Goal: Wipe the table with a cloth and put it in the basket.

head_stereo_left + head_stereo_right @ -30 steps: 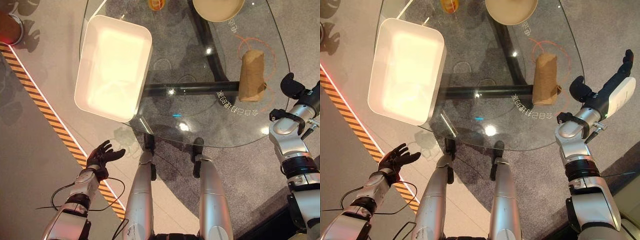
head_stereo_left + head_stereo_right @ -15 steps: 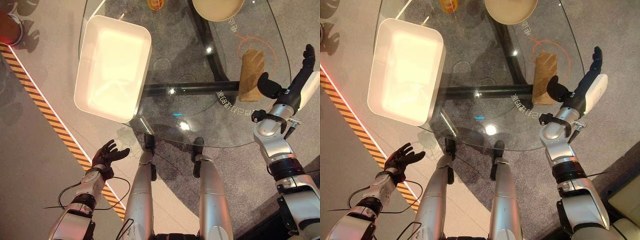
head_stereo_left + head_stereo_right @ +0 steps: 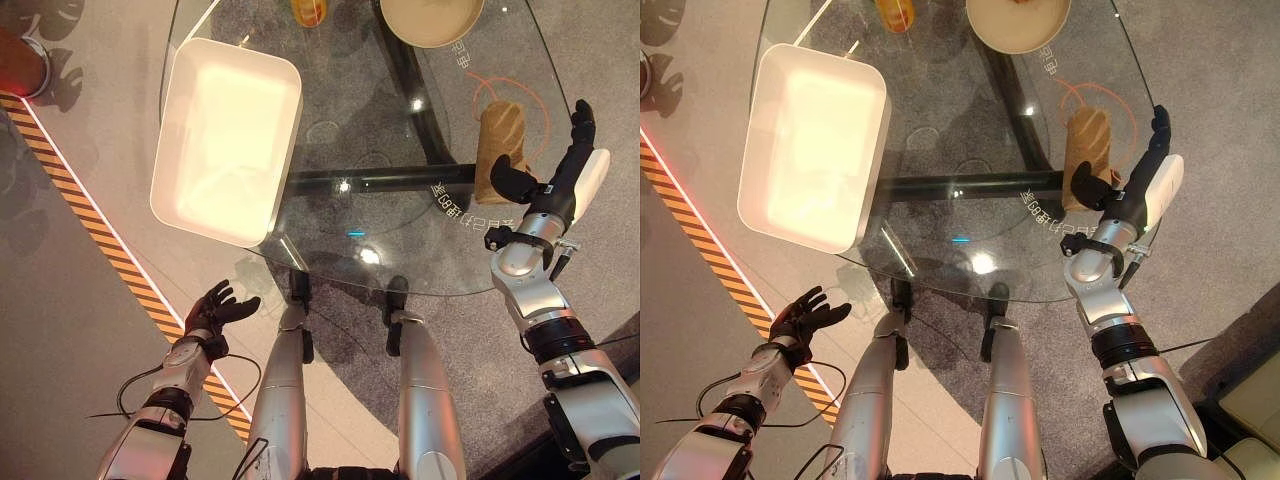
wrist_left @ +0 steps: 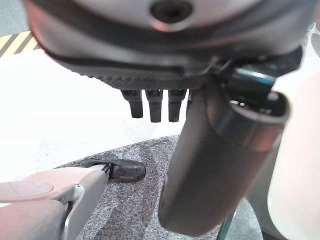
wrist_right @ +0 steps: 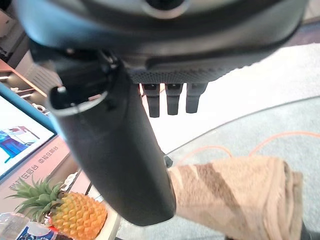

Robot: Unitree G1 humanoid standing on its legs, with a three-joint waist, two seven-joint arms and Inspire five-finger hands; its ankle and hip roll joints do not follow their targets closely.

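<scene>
Two dishes are sitting at your surface's (image 3: 400,250) far edge: a tan bowl (image 3: 432,17) and an orange item (image 3: 309,11). The white basket (image 3: 226,140) is lying left. The folded brown cloth (image 3: 498,148) is lying right, your right robot hand (image 3: 560,180) hovering open over it; left robot hand (image 3: 215,311) is hanging open below.

right hand (image 5: 170,95) spread, folded tan cloth (image 5: 235,192), pineapple (image 5: 75,217)
</scene>
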